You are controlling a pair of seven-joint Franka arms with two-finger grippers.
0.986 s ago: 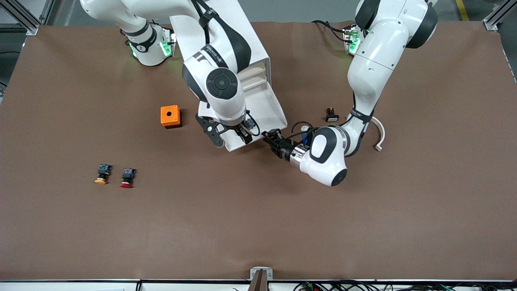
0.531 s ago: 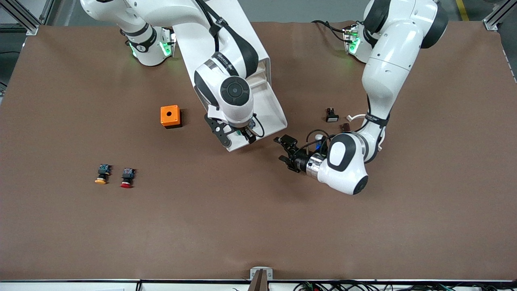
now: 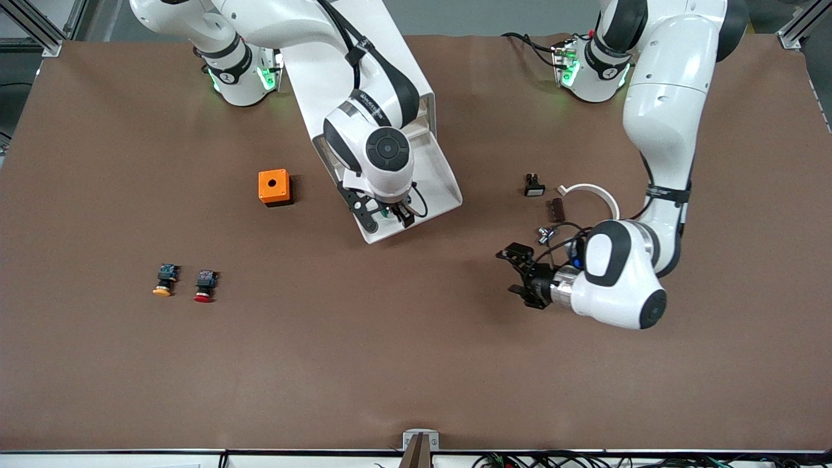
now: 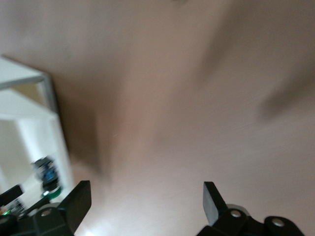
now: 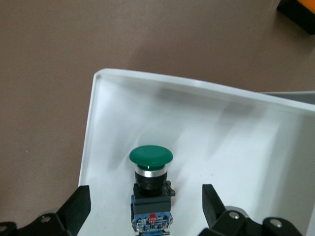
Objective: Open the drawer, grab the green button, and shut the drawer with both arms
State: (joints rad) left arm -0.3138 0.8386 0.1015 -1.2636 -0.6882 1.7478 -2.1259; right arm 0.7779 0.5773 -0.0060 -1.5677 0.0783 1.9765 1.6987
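Observation:
The drawer stands pulled out of the white cabinet toward the front camera. In the right wrist view the green-capped button lies on its side on the drawer's floor, near the rim. My right gripper hangs open over the drawer, one finger on each side of the button and apart from it. From the front the button is mostly hidden under that gripper. My left gripper is open and empty over bare table, away from the drawer toward the left arm's end.
An orange box sits beside the drawer toward the right arm's end. A yellow-capped button and a red-capped button lie nearer the camera. Small parts and a white ring piece lie by the left arm.
My left gripper opened, let go of the drawer front and drew away toward the left arm's end. My right gripper shifted slightly over the open drawer.

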